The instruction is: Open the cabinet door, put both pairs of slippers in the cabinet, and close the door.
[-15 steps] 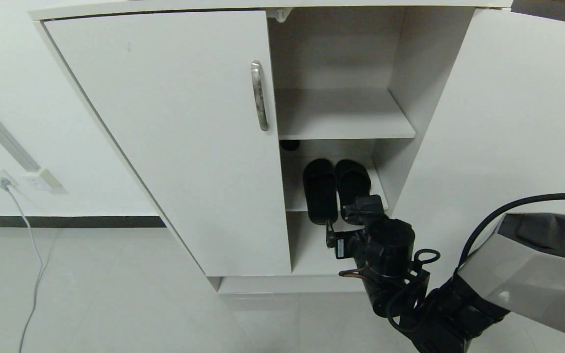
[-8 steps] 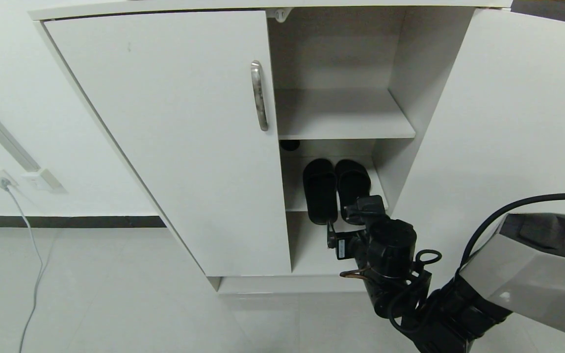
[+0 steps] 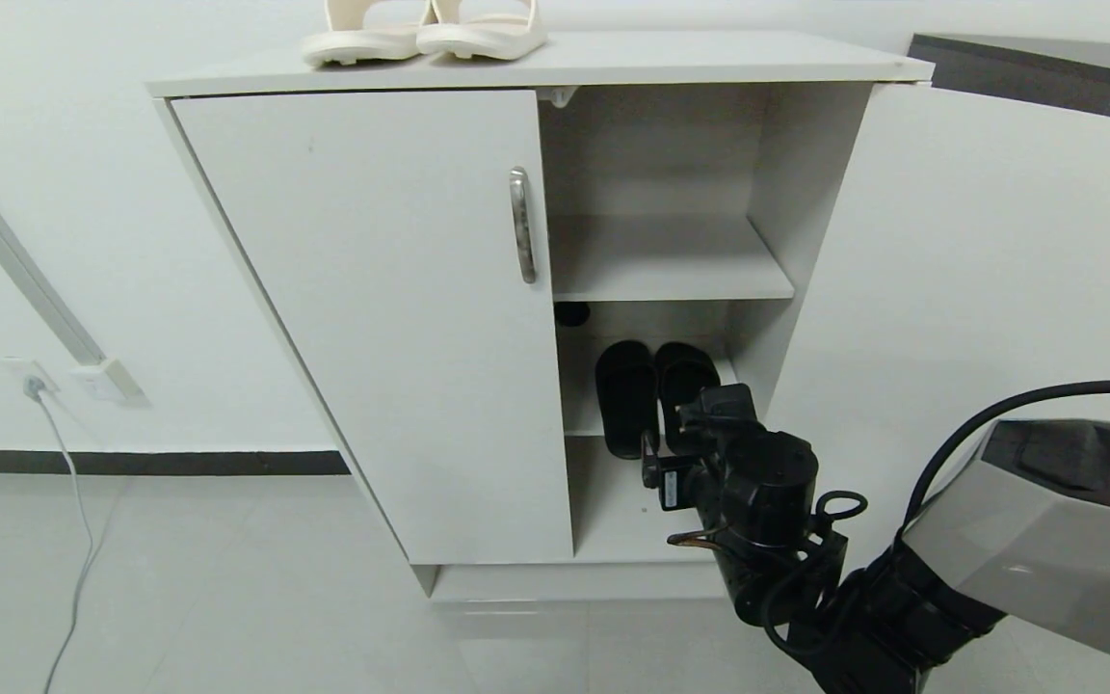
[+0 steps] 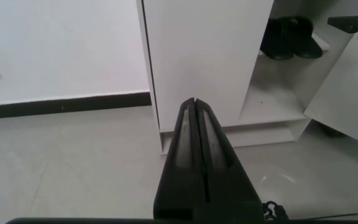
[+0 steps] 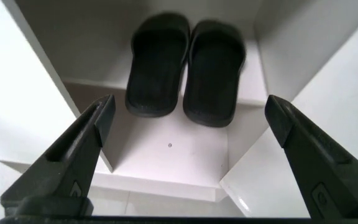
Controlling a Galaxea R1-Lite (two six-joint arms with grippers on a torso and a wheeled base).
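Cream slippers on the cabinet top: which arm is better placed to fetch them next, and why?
Probably right: the right tool is open, close to the cabinet, in front of the black slippers; the left tool is shut and farther back.

The pair of cream open-toed slippers [image 3: 425,34] lying on top of the white flat-panel cabinet [image 3: 709,60] is cut by the head view's upper edge, so just the near ends show. On the middle shelf, the heel of the right-hand one of the black rubber slippers [image 3: 626,395] is hidden behind the right gripper [image 5: 189,106] and its black wrist. The open white door [image 3: 979,270] runs off the right edge. A small dark round thing [image 3: 571,313] under the upper shelf is too small to identify. The thin grey cable [image 3: 73,540] leaves the lower edge.
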